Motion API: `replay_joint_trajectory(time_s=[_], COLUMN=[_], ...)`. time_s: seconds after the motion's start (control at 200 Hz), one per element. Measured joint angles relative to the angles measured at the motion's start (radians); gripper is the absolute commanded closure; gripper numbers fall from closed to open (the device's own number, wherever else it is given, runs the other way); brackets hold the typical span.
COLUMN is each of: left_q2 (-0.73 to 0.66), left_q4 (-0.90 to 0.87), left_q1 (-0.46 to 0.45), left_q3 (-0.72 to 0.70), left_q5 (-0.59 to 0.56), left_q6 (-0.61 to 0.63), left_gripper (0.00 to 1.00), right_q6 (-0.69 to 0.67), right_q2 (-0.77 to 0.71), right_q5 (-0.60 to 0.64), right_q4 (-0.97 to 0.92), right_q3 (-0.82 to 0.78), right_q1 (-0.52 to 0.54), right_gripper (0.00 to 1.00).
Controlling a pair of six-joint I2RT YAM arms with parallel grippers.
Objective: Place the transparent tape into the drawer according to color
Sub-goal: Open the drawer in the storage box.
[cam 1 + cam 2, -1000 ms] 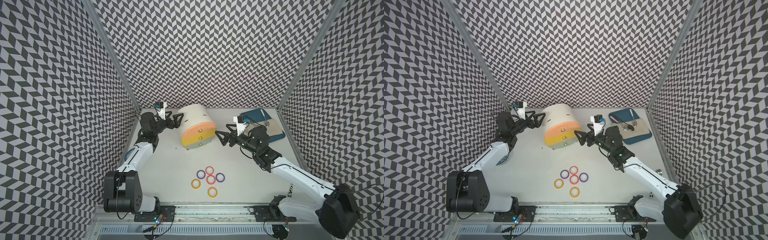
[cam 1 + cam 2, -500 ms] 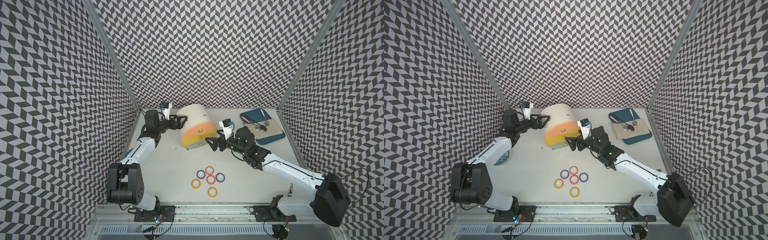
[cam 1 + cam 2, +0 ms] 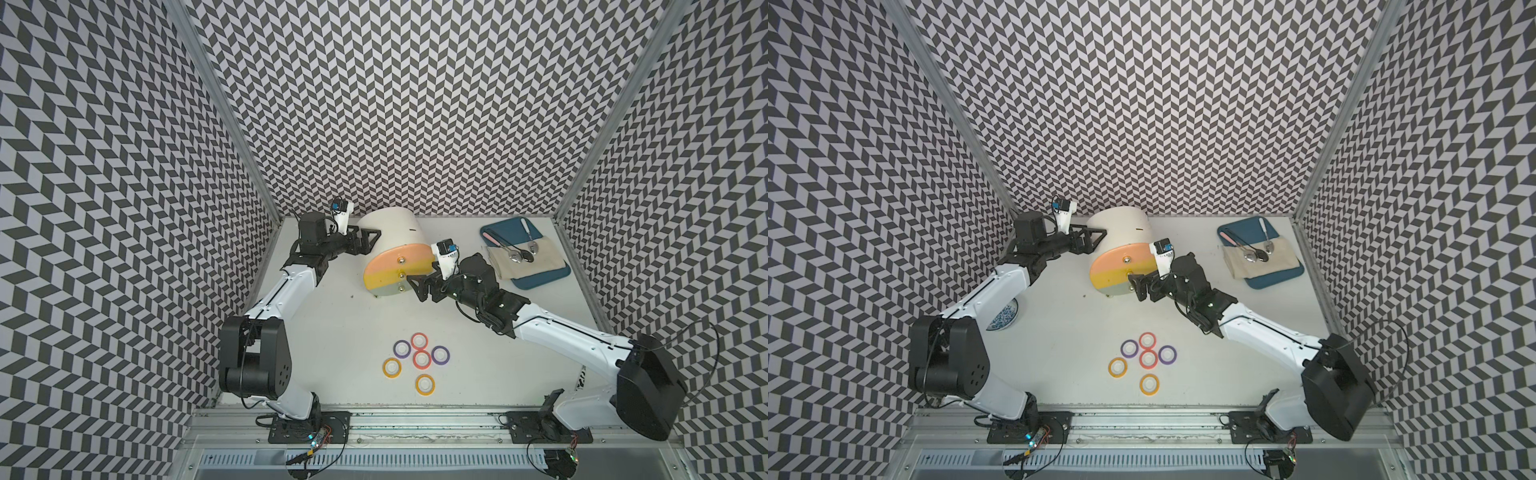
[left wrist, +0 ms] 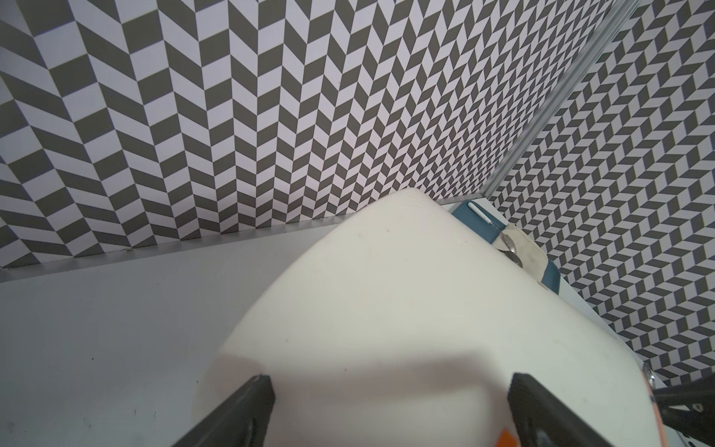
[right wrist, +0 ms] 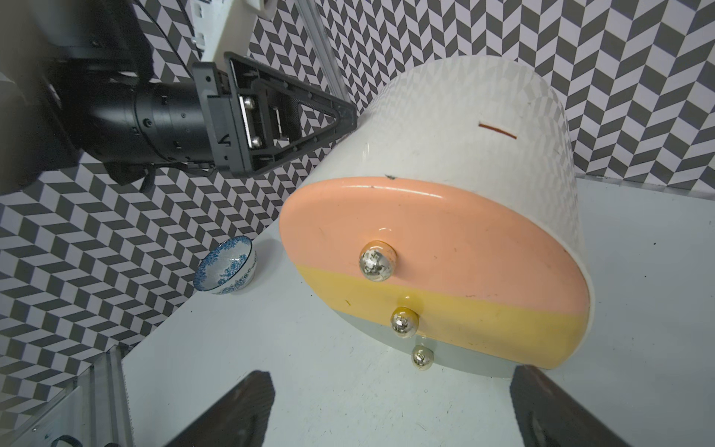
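On my screen the cabinet (image 3: 392, 235) stood at the back of the table (image 3: 345, 328). Its three drawers (image 5: 445, 240) were all shut: peach on top, yellow in the middle, grey-green lowest, each with a small metal knob. The six tapes (image 3: 421, 359) lay flat in a tight cluster near the front edge, two purple, two red-pink and two yellow-orange, well apart from the cabinet and from both grippers. A bowl (image 3: 1005, 319) sat by the left wall, partly hidden under the left forearm in a top view. A tray (image 3: 544, 279) lay in the back right corner with a cloth (image 3: 532, 266) over it and spoons (image 3: 517, 254) on the cloth, apart from the right arm. That arm reached in from the front right corner, and the right gripper (image 3: 415, 286) was raised before the drawer fronts. Its jaws were spread wide and held nothing, with the lowest knob (image 5: 421, 358) just ahead between them. The left arm ran along the left wall with its wrist turned toward the cabinet. The left gripper (image 3: 372, 237) was also spread wide and empty, at the cabinet's cream side. I could not tell whether its fingers (image 4: 251, 402) touched it.
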Motion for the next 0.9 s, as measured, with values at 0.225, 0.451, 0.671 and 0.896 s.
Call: replay_joint_trajectory(time_s=[0.225,0.451,0.671,0.896], left_q2=[-0.027,-0.116,-0.135,-0.135], left_q4=[-0.003,-0.010,-0.006,-0.006], left_q1=[-0.005,-0.010,-0.010,-0.010], left_q3=[-0.027,-0.118,-0.143,-0.143], left_q5=[-0.001,0.010,0.028,0.035], left_q6=[-0.006,-0.031,-0.037,-0.037], left_gripper=[0.00,0.01,0.03,0.04], right_q6=[0.031,0.039,0.043,0.048], right_q2=[0.075,0.143,0.191,0.203], right_q5=[0.124,0.292,0.408,0.465], right_q4=[0.008,0.028,0.033,0.055], right_q3=[0.075,0.119,0.127,0.128], right_q1=[0.055,0.129,0.150,0.153], right_gripper=[0.08,0.19,0.29,0.33])
